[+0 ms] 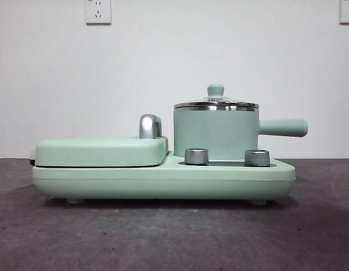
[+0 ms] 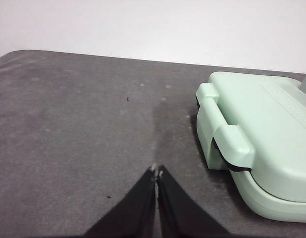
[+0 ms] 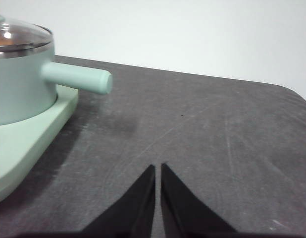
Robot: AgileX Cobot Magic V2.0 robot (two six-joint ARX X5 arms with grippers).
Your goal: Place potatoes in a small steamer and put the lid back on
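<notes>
The small steamer, a mint-green pot with a straight side handle, stands on the right half of the mint-green appliance base. The glass lid with its mint knob sits on the pot. In the right wrist view the steamer and lid show, with an orange-brown tint under the glass that may be the potato. My left gripper is shut and empty over bare table beside the griddle end. My right gripper is shut and empty over the table, apart from the pot handle.
The flat mint-green griddle cover with a chrome handle lies closed on the base's left half; it also shows in the left wrist view. Two chrome knobs sit on the base's front. The table is dark grey.
</notes>
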